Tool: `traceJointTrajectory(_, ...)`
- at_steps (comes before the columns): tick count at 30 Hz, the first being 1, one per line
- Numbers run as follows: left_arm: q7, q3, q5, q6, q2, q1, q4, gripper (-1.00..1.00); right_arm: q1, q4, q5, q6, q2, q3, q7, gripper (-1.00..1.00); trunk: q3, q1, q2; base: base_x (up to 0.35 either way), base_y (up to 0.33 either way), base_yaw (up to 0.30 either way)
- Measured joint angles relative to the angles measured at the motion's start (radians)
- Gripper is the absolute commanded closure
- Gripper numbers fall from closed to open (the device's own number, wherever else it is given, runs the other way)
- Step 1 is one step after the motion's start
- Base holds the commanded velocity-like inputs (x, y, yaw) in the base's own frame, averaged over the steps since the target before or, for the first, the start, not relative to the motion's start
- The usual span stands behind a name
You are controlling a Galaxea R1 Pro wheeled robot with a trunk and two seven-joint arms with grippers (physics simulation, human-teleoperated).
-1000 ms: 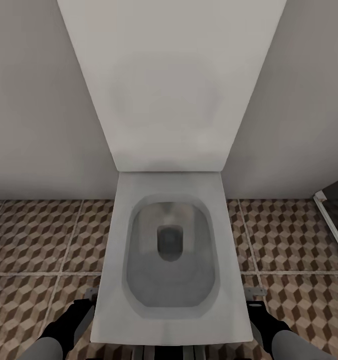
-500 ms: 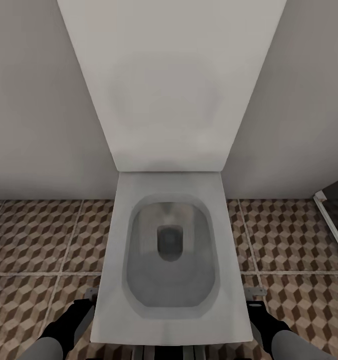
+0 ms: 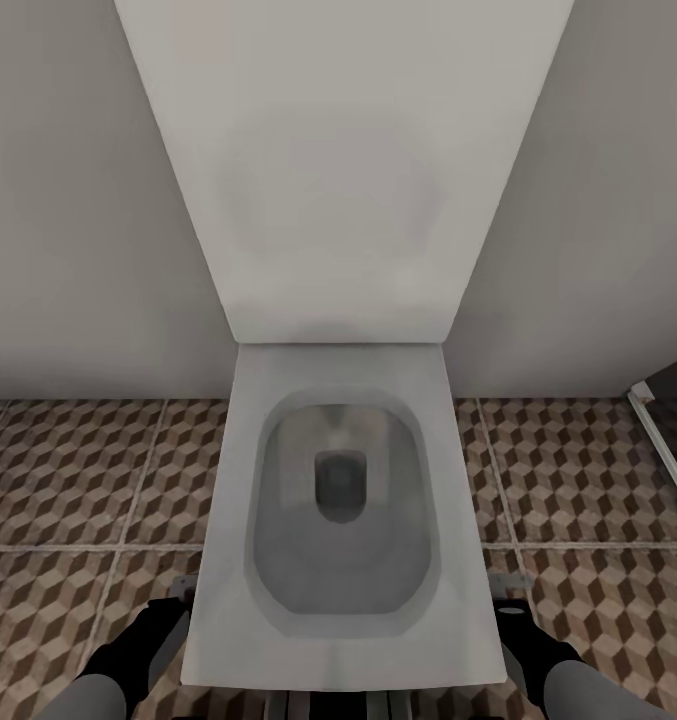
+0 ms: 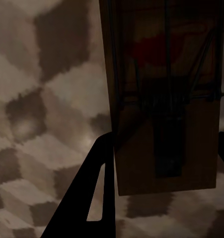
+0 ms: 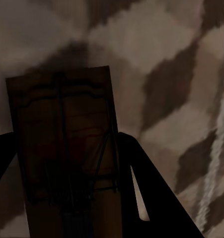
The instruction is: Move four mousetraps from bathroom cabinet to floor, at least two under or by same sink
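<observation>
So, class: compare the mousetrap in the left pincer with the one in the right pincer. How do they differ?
The left mousetrap shows a clear red patch; the right mousetrap looks darker, its red faint. Both are brown wooden boards with dark wire, each held between pincer fingers above the cube-patterned floor.

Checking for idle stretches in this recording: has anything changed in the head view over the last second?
Nothing visibly changed. The toilet, the bathroom floor and both arms sit as before, and each wrist view shows a mousetrap between the fingers.

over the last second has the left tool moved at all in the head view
No. The left tool sits at the same spot beside the toilet rim's near left corner as before, over the same bathroom floor tiles.
</observation>
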Motion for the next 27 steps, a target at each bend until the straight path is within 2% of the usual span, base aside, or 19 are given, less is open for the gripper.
traceJointTrajectory(6,0.0,0.0,-0.001,0.002,-0.001,0.0,0.0,1.0,0.0,0.001,-0.002,-0.04,0.0,0.0,0.0,1.0,0.0,0.0,0.0,0.0,0.0,0.0)
traceJointTrajectory(27,0.0,-0.001,-0.002,0.002,0.0,0.0,0.0,1.0,0.0,0.007,-0.004,-0.046,-0.003,0.0,0.0,1.0,0.0,0.0,0.0,0.0,0.0,0.0)
